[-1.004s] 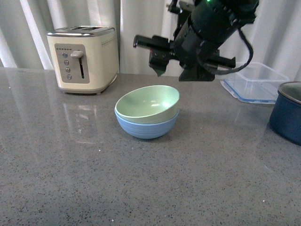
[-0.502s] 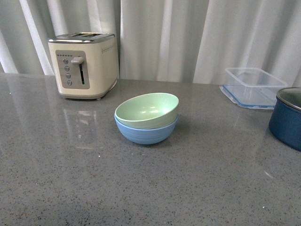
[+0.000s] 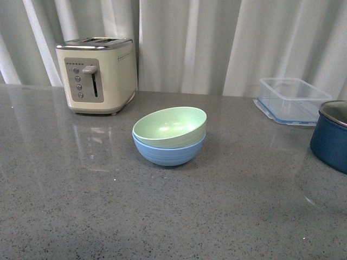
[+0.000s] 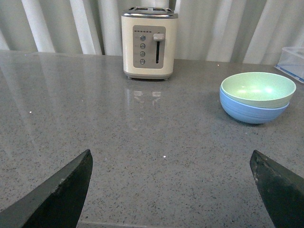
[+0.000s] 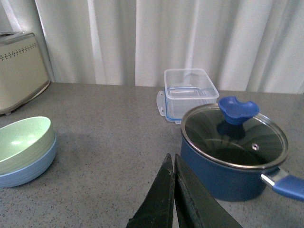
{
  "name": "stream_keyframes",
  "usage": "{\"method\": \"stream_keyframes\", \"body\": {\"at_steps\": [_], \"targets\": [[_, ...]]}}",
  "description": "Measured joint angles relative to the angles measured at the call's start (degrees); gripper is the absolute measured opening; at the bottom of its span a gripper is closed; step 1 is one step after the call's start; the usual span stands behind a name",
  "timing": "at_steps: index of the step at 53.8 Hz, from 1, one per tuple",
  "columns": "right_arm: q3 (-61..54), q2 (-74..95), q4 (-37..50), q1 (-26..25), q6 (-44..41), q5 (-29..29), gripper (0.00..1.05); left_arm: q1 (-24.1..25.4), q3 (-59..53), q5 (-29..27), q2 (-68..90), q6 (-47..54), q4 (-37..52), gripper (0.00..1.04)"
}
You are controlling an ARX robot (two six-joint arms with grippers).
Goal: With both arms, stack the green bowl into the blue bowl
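Green bowl (image 3: 169,124): nested in blue bowl (image 3: 169,151), slightly tilted, on counter (image 3: 81,206) in front and to the right of toaster (image 3: 97,73). Stack judged complete.
Left end effector (image 4: 171,190): fingers spread wide, empty, well short of the bowls.
Right end effector (image 5: 173,199): fingers pressed together, empty, between bowls and dark blue pot (image 5: 232,156).
Handling note: keep both arms clear; any correction should only level the green bowl gently.

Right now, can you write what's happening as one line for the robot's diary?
green bowl: nested in blue bowl | left gripper: open, empty | right gripper: shut, empty | stack: done
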Motion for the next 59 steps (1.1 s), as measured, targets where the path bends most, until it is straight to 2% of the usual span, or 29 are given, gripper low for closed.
{"method": "stream_keyframes", "body": {"at_steps": [13,15,20,59], "targets": [[-7.3,-7.1,-0.07,-2.73,-0.09,-2.49,0.01,0.0,0.0,0.0,0.0,0.0,0.0,0.98],[-8.37,-8.66,-0.57,-4.83,-0.11,-6.12,0.01,0.0,0.0,0.0,0.0,0.0,0.0,0.98],[-10.43,-11.82,-1.68,-7.32,-0.09,-6.71,0.01,0.0,0.0,0.0,0.0,0.0,0.0,0.98],[-17.64,-30.58,-12.61,-7.45,-0.11,-7.1,0.01,0.0,0.0,0.0,0.0,0.0,0.0,0.98]]}}
